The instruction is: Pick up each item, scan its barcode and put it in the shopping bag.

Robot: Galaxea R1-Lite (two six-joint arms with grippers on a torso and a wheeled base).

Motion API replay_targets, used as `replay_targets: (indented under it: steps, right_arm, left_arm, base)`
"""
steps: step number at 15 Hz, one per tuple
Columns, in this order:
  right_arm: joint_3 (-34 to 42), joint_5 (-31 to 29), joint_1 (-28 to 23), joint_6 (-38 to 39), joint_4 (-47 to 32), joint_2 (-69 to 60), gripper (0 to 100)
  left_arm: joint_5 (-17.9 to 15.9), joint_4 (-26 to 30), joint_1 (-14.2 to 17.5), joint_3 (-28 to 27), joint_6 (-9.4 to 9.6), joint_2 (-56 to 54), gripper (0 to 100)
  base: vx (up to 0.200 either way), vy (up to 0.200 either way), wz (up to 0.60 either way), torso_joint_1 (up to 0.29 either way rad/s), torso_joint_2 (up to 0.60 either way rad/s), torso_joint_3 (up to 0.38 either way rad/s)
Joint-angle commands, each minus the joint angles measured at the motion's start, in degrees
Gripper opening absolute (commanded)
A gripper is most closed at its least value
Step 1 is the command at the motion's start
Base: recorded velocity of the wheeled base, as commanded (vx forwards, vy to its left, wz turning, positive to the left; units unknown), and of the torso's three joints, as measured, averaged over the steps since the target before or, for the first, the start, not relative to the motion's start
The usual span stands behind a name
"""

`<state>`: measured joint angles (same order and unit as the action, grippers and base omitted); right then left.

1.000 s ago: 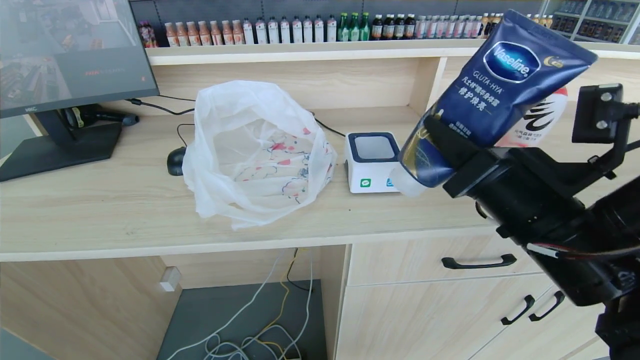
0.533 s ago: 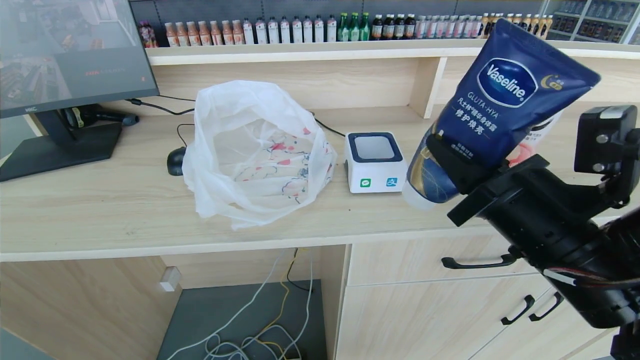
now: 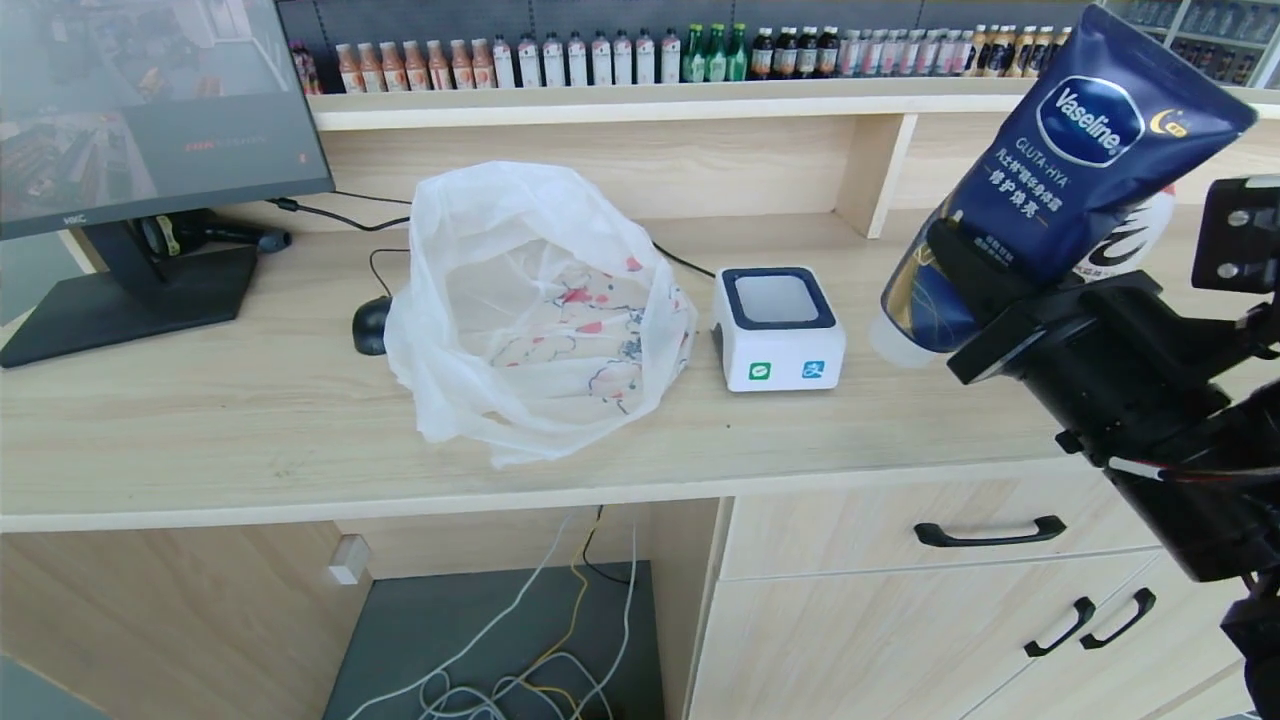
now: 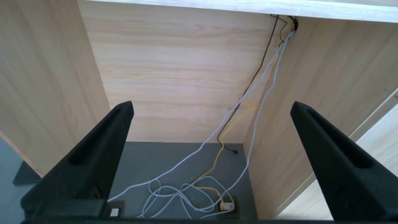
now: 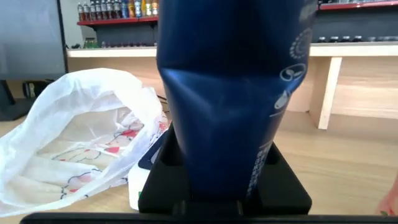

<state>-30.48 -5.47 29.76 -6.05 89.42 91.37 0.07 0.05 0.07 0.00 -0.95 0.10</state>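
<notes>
Locate the right gripper (image 3: 985, 295) at the right of the scene, raised above the counter (image 3: 200, 420). Its jaws are clamped on the lower body of the blue lotion tube (image 3: 1070, 160). Note that the tube is tilted: the pale cap end points down and to the left, and the crimped end points up and to the right. The cap end hangs in the air just to the right of the barcode scanner (image 3: 778, 325) and does not touch it.

The scanner stands on the counter with its window facing up. The shopping bag (image 3: 540, 300) stands just to the left of the scanner, with its mouth open upward. A black mouse (image 3: 371, 325) lies against the left side of the bag. A monitor (image 3: 150, 100) stands at the far left.

Behind the tube, at the far right of the counter, you see part of a white packet (image 3: 1135, 235); what it is cannot be told.

The left gripper (image 4: 211, 109) is below counter level, facing the recess with loose cables (image 4: 205, 186) on the floor. Its jaws are spread wide and hold nothing
</notes>
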Motion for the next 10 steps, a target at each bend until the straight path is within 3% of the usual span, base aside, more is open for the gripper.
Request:
replay_targets:
  steps: [1,10]
  right_arm:
    - [0.1,0.0,-0.1,0.0,0.1,0.1,0]
    - [0.5,-0.1,-0.1,0.1,0.6,0.0,0]
  left_arm:
    - [0.0,0.0,0.0,0.0,-0.02,0.0,100]
    - [0.0,0.0,0.0,0.0,-0.02,0.0,100]
  base:
    - [0.000,0.200,0.00,0.002,0.00,0.007]
    - [0.000,0.200,0.00,0.000,0.00,0.002]
